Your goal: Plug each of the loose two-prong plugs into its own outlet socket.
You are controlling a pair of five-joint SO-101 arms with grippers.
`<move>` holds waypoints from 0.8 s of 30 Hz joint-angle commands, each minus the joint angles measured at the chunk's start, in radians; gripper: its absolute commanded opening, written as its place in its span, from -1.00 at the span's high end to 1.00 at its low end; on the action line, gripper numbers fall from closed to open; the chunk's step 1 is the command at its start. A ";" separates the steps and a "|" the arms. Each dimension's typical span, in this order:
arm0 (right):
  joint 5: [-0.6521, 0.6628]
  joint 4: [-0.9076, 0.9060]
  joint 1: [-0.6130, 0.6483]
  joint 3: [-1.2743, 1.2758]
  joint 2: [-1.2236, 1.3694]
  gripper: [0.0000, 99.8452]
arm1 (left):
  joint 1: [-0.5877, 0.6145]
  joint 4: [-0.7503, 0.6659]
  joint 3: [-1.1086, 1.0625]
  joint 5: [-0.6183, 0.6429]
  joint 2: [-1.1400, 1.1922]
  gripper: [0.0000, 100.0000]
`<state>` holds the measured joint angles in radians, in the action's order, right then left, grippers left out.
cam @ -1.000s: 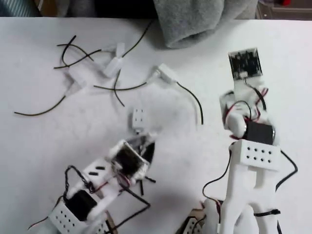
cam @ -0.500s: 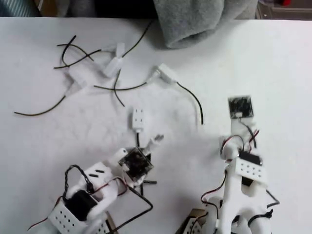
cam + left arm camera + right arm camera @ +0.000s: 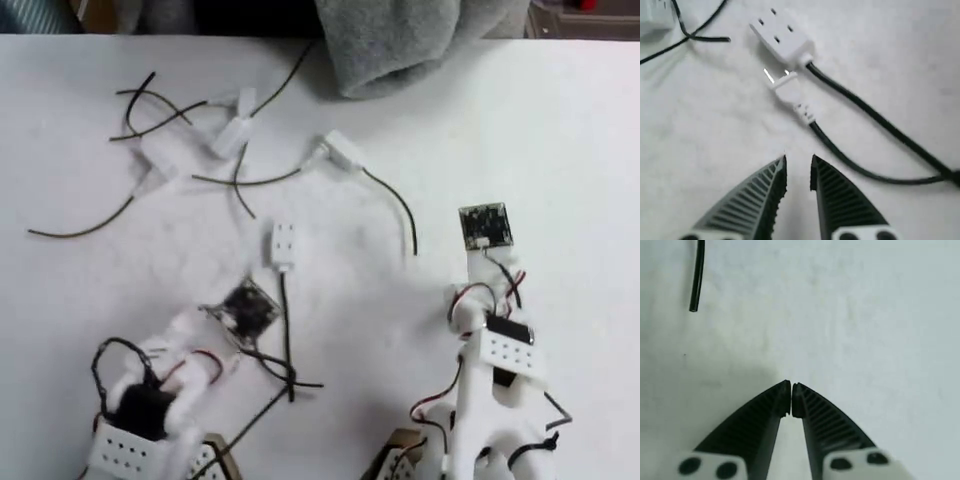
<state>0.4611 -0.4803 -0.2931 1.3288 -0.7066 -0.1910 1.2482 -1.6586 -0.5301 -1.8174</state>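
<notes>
Table (image 3: 560, 120): white; a grey cloth (image 3: 400, 45) lies over its far edge.
Right arm (image 3: 505, 345): near right; it has drawn back toward the near edge since a second ago, when it stretched well out to the far side.
Left arm (image 3: 160, 400): near left; it has pulled back near and leftward from the socket it crowded a second ago.
Loose leads (image 3: 230, 135): far left, a tangle of white plugs, sockets and black cords, unmoved.
Outlet socket (image 3: 284, 243): mid-table, slots up, in the same spot as before.
Plug (image 3: 786, 86): half a second ago it was off to the socket's near right; it now lies flat on the table just beside the socket, not inserted.
Left gripper (image 3: 797, 167): fingers slightly parted, nothing between them, short of the plug.
Right gripper (image 3: 791, 395): fingers pressed together over bare table.
Views: the left wrist view makes out the plug's two prongs, aimed at the socket's side; from the high view, the socket shows alone, the plug hidden under the left gripper. The right wrist view picks up a black cord end (image 3: 697, 275), which the high view places right of the socket.
</notes>
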 commanded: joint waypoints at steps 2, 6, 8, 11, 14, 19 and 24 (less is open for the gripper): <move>0.041 0.019 0.048 0.006 -0.019 0.96 | 0.189 0.017 0.054 -0.095 -0.007 0.79; 0.041 0.019 0.051 0.006 -0.019 0.96 | 0.254 -0.115 0.003 -0.087 -0.007 0.64; 0.041 0.019 0.051 0.006 -0.019 0.96 | 0.254 -0.169 -0.014 -0.037 -0.007 0.59; 0.038 0.019 0.053 0.006 -0.019 0.96 | 0.237 -0.207 -0.017 0.003 -0.007 0.58; 0.037 0.019 0.053 0.006 -0.019 0.96 | 0.232 -0.207 -0.012 0.000 -0.007 0.58; 0.034 0.019 0.053 0.006 -0.019 0.96 | 0.226 -0.215 -0.009 0.006 -0.005 0.58; 0.034 0.019 0.054 0.006 -0.019 0.96 | 0.226 -0.238 0.008 0.069 -0.005 0.59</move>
<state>0.4918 -0.4757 -0.2455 1.3410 -0.7050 0.0499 1.0334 -1.6801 -0.5132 -1.8174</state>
